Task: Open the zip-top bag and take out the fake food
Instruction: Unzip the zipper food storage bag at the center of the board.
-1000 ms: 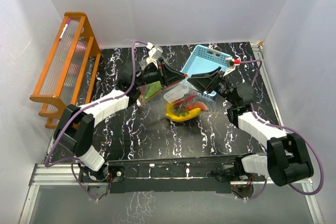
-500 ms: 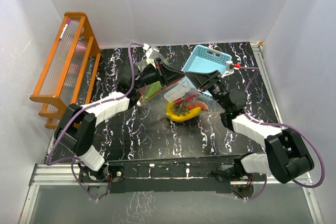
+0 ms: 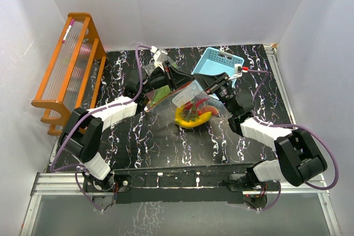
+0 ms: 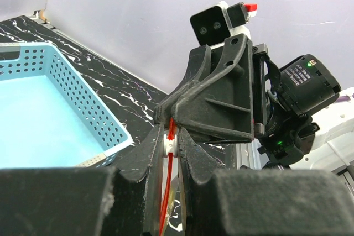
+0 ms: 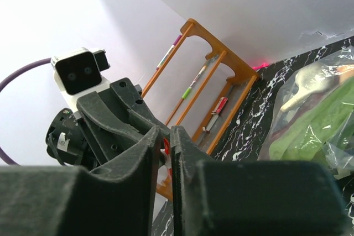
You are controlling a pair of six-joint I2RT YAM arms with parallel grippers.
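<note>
The clear zip-top bag hangs between both grippers above the table, its lower part resting on it. Inside lies the fake food: a yellow banana, red chillies and green leafy pieces. My left gripper is shut on the white slider of the red zip strip. My right gripper faces it tip to tip, shut on the same red strip beside the slider. In the right wrist view another bag shows its green contents.
A light-blue perforated basket stands just behind the bag, close under the right gripper; the basket also fills the left wrist view's left side. An orange wooden rack stands at the far left. White walls enclose the black marbled table.
The right gripper has moved left up to the left gripper's tips and closed its jaws on the bag's zip edge. The left gripper stays shut in place.
</note>
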